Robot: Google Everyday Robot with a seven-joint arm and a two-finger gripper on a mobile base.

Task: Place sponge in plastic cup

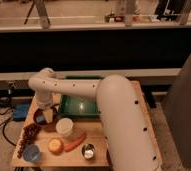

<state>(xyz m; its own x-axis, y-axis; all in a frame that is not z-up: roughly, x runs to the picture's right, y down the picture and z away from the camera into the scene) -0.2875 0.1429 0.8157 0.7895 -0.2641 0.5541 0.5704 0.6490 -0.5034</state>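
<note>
My white arm reaches left across the wooden table [101,155]. The gripper [45,109] hangs over a dark brown bowl [39,120] at the table's left side. A blue-grey thing [49,116], possibly the sponge, sits in the bowl under the gripper. I cannot tell whether the gripper holds it. A white plastic cup [65,127] stands just right of the bowl. A smaller blue cup [31,153] stands at the front left corner.
A green tray [79,106] lies behind the white cup. A bunch of dark grapes [28,135], an orange fruit [55,145], a carrot [75,142] and a small metal cup [88,150] lie along the front. A dark counter runs behind the table.
</note>
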